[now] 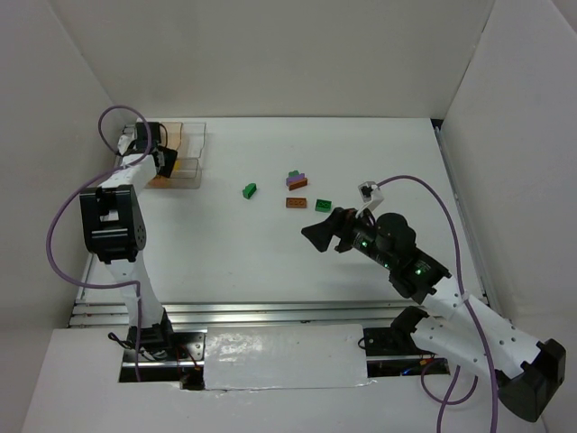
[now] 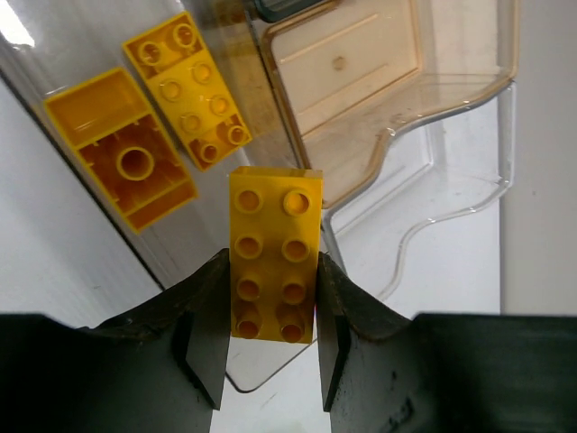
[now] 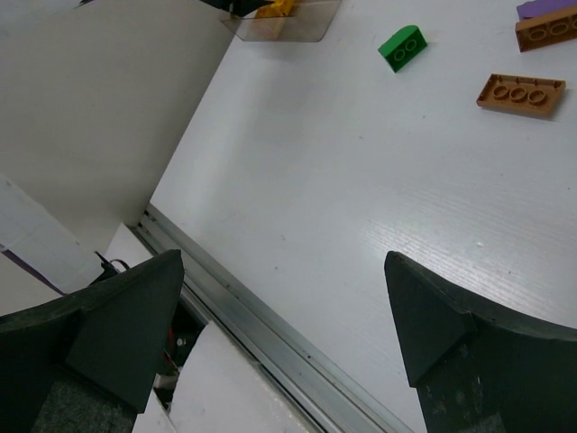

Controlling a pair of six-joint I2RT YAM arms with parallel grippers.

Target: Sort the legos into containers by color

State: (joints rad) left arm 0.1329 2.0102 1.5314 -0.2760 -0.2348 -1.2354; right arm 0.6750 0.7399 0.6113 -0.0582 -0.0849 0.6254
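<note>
Left tool grips one yellow lego above the clear tray, beside two yellow legos lying inside. Right tool stands wide open, empty, over the tabletop.

We see the white desk under bright, even light from above, its shadows faint and soft. In the left wrist view, white glare burns out the top-left corner over the clear tray, while the yellow brick stays sharp. Fingers of the right hand loom dark and soft-edged at the frame's bottom, and a pale sheen lies across the desk beyond.
</note>
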